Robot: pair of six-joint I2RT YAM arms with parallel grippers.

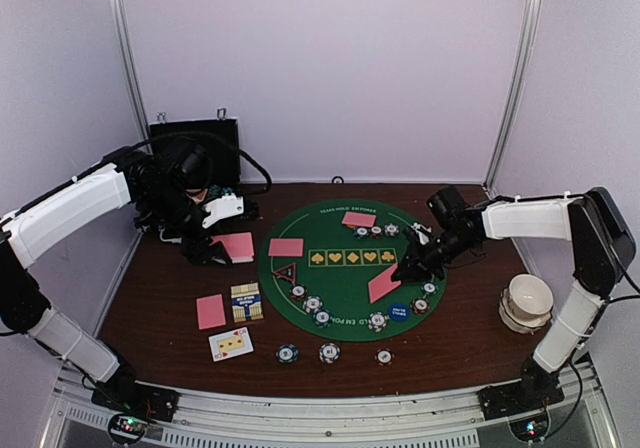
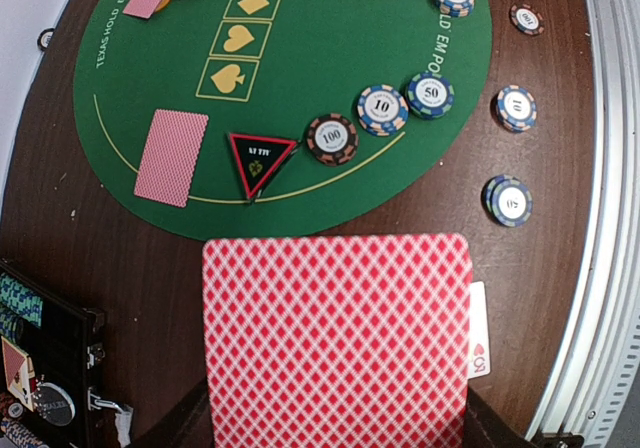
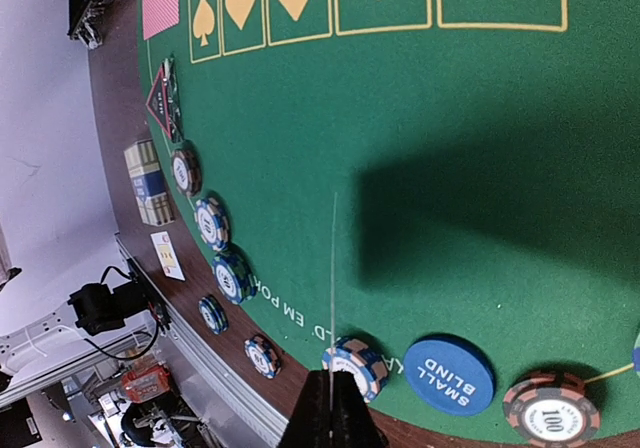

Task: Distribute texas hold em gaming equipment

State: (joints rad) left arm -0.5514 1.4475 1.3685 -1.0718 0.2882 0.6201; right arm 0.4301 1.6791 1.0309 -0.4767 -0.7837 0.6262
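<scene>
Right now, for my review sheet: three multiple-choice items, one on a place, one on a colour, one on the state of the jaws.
1. Where does the triangle marker lie? A on the green mat; B inside the black case; C in the paper cup.
2. What colour is the SMALL BLIND disc? A orange; B blue; C white.
3. The right arm's jaws are: A open and empty; B shut on a poker chip; C shut on a pink-backed card.
Answers: 1 A: it lies on the felt. 2 B: its face is blue. 3 C: the card sticks out from them.
</scene>
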